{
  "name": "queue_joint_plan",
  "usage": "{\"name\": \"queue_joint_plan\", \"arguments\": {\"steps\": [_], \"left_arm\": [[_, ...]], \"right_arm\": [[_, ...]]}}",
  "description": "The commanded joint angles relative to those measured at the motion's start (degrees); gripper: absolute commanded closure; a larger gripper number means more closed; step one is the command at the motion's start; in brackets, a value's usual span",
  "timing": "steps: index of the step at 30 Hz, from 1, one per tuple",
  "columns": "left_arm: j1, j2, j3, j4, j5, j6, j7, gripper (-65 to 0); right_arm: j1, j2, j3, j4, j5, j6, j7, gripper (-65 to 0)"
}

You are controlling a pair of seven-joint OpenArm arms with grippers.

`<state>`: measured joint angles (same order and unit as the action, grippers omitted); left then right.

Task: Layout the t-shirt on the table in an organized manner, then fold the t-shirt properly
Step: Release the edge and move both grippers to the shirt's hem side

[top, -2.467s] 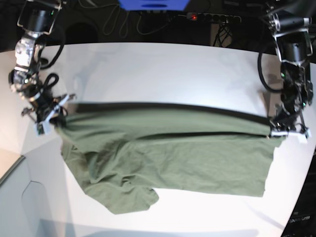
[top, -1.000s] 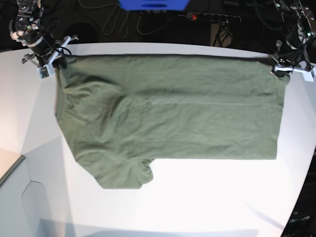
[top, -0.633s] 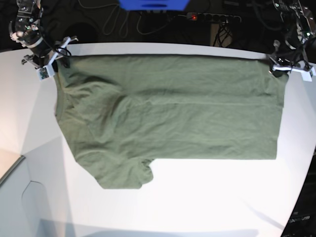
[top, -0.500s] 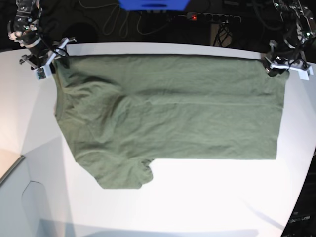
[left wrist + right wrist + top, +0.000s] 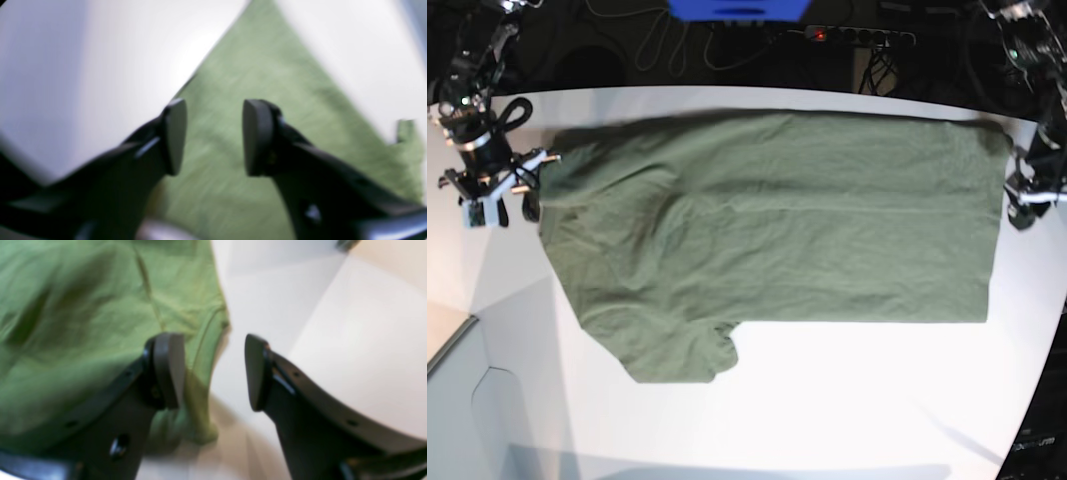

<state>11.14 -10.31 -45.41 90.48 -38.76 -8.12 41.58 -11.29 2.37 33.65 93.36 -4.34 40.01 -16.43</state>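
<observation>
The olive-green t-shirt (image 5: 767, 230) lies spread flat on the white table (image 5: 847, 400), with a sleeve bunched at its near left corner. My right gripper (image 5: 497, 195) hangs just off the shirt's left edge. In the right wrist view it (image 5: 211, 353) is open, the shirt's hem (image 5: 83, 306) beside one finger (image 5: 168, 370) and nothing between the jaws. My left gripper (image 5: 1027, 205) is by the shirt's right edge. The blurred left wrist view shows it (image 5: 213, 113) open above the shirt's corner (image 5: 233, 66), not touching the fabric.
A power strip (image 5: 857, 35), cables and a blue object (image 5: 737, 10) lie beyond the table's far edge. The table's left side steps down into angled white panels (image 5: 477, 330).
Both grippers have opened and let go of the shirt's far corners, then drawn nearer along its left and right sides. The shirt stays flat where it was laid, except for its far left corner, which has been drawn nearer and rumpled.
</observation>
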Motion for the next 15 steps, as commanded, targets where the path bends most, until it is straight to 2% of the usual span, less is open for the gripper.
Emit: {"name": "queue_joint_plan", "arguments": {"steps": [1, 4, 6, 10, 15], "left_arm": [[-1.3, -1.4, -0.4, 0.6, 0.0, 0.2, -0.9, -33.9], [-4.3, -1.7, -0.4, 0.6, 0.1, 0.2, -0.9, -42.1], [-6.1, -1.8, -0.4, 0.6, 1.4, 0.2, -0.9, -44.9], [-10.3, -1.8, -0.4, -2.3, 5.4, 0.2, -1.3, -45.3], [-17.7, -1.9, -0.4, -11.5, 10.1, 0.1, -1.4, -45.4]], "right_arm": [[1.7, 0.5, 0.2, 1.1, 0.9, 0.0, 1.4, -29.5], [4.4, 0.5, 0.3, 1.2, 0.8, 0.0, -1.5, -29.5], [5.4, 0.7, 0.6, 1.5, 0.8, 0.0, -4.3, -29.5], [5.3, 0.9, 0.5, 0.5, 0.8, 0.0, -5.2, -29.5], [6.5, 0.9, 0.1, -2.9, 0.8, 0.0, -5.2, -29.5]]}}
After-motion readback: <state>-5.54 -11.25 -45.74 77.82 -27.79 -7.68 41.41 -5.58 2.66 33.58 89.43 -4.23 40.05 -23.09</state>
